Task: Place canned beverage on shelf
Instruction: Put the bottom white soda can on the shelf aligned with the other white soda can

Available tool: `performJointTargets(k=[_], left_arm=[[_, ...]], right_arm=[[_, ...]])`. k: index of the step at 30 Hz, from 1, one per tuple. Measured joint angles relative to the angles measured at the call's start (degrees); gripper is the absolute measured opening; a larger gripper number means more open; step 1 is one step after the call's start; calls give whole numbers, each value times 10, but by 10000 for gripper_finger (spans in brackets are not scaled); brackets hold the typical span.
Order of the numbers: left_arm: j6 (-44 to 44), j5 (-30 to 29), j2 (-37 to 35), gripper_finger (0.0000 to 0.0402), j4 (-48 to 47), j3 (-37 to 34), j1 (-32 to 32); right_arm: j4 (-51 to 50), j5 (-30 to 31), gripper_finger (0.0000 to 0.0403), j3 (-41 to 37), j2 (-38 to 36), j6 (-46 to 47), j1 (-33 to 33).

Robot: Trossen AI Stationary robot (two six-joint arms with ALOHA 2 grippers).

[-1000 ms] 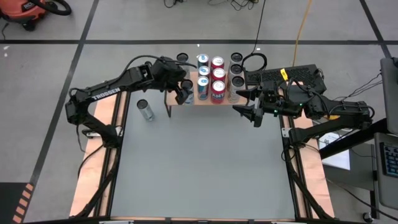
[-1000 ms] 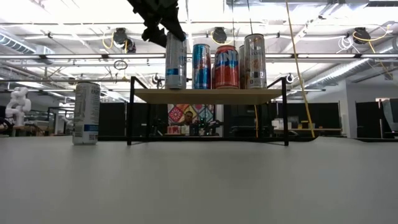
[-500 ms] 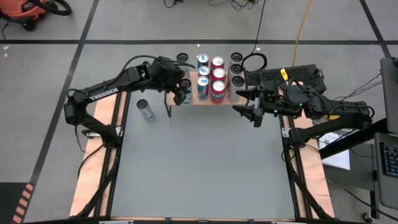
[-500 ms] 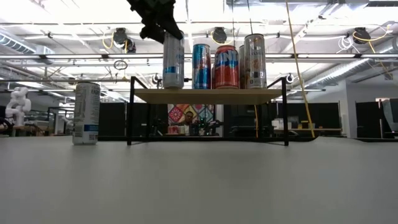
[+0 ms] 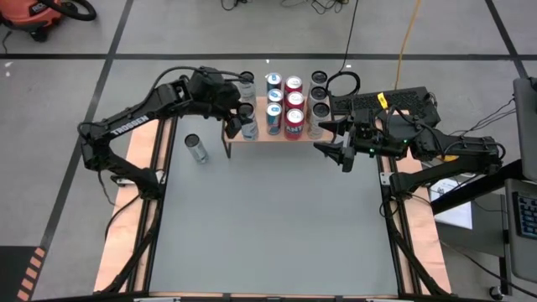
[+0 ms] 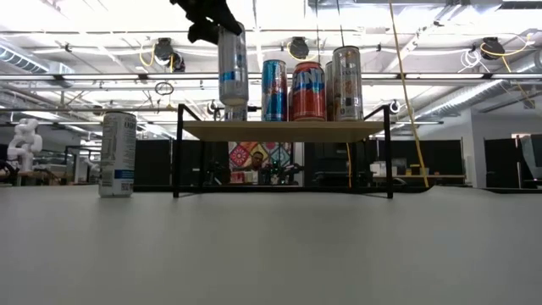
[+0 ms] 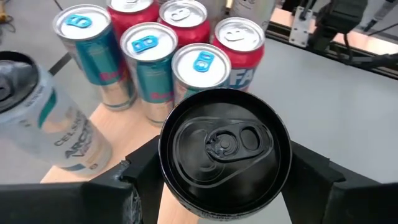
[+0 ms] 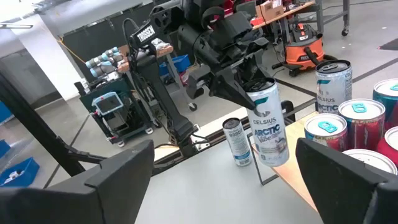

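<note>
Left hand (image 6: 207, 19) clamps a silver Celsius can (image 6: 233, 63) by its top, fingers on both sides of the black lid. Can hangs upright, lifted clear above the left end of the shelf (image 6: 284, 130), its base off the wooden top. Shelf stands at the far edge of the tabletop (image 5: 268, 218). Already on the shelf: blue-topped cans (image 5: 273, 94) and red cans (image 5: 294, 99) in rows, with silver cans (image 5: 318, 92) at the right end. One more silver can (image 5: 195, 148) stands alone on the tabletop, near the far left corner, apart from the shelf. Right hand (image 5: 336, 138) hovers just off the shelf's right end, fingers spread, grasping nothing.
</note>
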Motion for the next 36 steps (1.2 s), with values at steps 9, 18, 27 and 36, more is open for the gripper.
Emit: performJointTargets(k=[9, 18, 27, 36], left_arm=[[53, 7, 0, 241, 0, 0, 2], [104, 31, 0, 242, 2, 0, 24], [196, 136, 0, 242, -2, 0, 75], [320, 166, 6, 242, -18, 0, 124]], right_arm=[[-8, 0, 354, 0, 0, 13, 0], [-9, -1, 354, 0, 0, 17, 0], [-15, -2, 354, 0, 0, 29, 1], [-22, -3, 354, 0, 0, 30, 1]])
